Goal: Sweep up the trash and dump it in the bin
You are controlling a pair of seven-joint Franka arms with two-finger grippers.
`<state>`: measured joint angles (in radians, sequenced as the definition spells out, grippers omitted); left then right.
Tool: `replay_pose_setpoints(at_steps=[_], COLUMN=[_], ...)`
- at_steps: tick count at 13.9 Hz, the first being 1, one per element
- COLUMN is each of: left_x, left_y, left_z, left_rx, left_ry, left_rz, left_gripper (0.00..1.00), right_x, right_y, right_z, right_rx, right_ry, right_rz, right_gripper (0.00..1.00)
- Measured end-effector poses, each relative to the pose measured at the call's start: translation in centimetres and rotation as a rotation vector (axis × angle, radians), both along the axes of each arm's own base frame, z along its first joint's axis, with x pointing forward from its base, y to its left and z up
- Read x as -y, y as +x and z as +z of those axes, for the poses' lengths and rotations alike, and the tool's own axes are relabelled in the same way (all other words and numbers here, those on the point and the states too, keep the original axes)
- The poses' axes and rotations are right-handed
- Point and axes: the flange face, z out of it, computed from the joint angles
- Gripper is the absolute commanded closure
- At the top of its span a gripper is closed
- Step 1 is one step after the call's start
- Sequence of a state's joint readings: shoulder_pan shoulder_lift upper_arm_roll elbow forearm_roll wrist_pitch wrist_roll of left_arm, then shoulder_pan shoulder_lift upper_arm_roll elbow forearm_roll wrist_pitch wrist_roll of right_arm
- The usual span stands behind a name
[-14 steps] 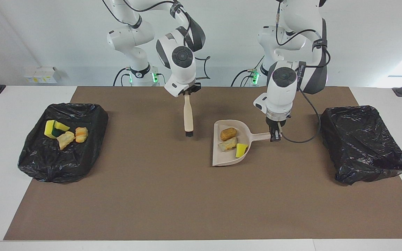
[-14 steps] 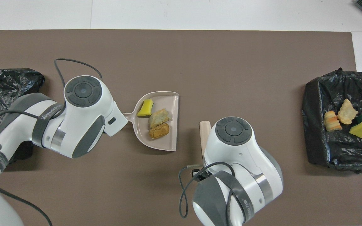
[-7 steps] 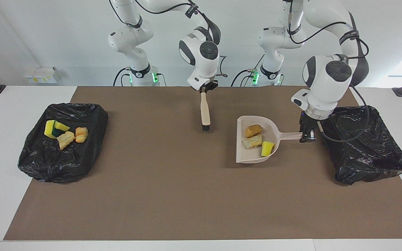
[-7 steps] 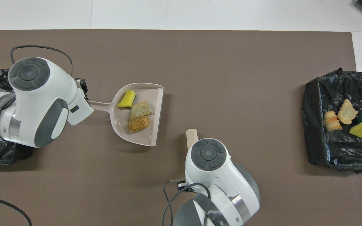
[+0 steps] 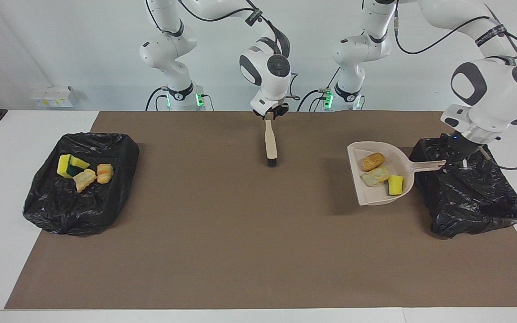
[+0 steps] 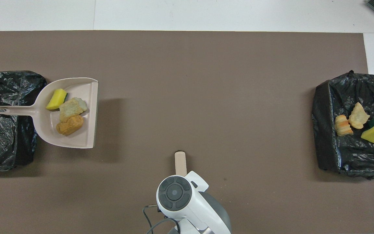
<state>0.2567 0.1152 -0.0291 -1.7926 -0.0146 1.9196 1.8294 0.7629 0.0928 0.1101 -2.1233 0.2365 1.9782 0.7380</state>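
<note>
— Look how far that dustpan (image 5: 382, 179) has travelled: a second ago it sat near the middle of the mat, and now it hangs in the air right beside the black bin (image 5: 469, 188) at the left arm's end of the table. The brush (image 5: 270, 143) has drawn back toward the robots too.

— Who's carrying the pan?

— That's the left gripper (image 5: 453, 165). It is pinching the tip of the handle, up over the bin's rim. It keeps the pan roughly level, I'd guess so nothing slides off before the pan reaches the bag.

— And the right gripper (image 5: 269, 114)?

— Up over the mat's edge by the robots, with the brush dangling from it, bristles down, right at the mat. Whether its fingers are pressed on the handle or loosening I can't tell from here. It looks parked out of the way.

— What's in the pan?

— Three scraps of the trash (image 5: 378, 172): an orange-brown oval lump (image 6: 69, 124), a pale crumbly chunk (image 6: 71, 107), and a yellow sponge piece (image 6: 56, 99) closest to the handle. They're bunched together, touching.

— And the rest?

— Four more pieces already lie in the other black bin (image 5: 79, 179) at the right arm's end: two yellow sponges with a green face, a tan chunk, an orange-striped lump. Nothing loose on the mat (image 5: 240, 233) that I can see.
</note>
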Motion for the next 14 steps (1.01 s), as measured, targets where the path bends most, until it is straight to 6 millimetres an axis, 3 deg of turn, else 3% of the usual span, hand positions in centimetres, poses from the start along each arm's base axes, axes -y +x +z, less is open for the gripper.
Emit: replay_pose_setpoints(at_steps=[2, 5, 9, 11, 14], left_x=[-4.5, -11.7, -19.1, -21.4, -22.1], left_y=[-0.5, -1.5, -4.2, -5.2, -4.6], left_z=[2.1, 3.8, 4.4, 5.1, 6.3], left_rx=[0.037, 0.077, 0.095, 0.094, 0.116], left_ry=[0.0, 0.019, 0.034, 0.078, 0.171], left_rz=[0.033, 0.079, 0.181, 0.165, 0.112], left_gripper=[1.0, 1.0, 1.0, 1.0, 1.0], right_x=[0.1, 2.1, 7.5, 10.3, 14.7], right_y=[1.5, 5.0, 10.7, 13.4, 16.6], right_z=[2.1, 6.3, 13.0, 15.6, 17.8], right_rx=[0.009, -0.001, 0.014, 0.068, 0.117], right_ry=[0.016, 0.021, 0.042, 0.044, 0.045], right_rz=[-0.018, -0.044, -0.006, 0.004, 0.001], right_gripper=[0.0, 0.0, 0.0, 0.0, 0.0])
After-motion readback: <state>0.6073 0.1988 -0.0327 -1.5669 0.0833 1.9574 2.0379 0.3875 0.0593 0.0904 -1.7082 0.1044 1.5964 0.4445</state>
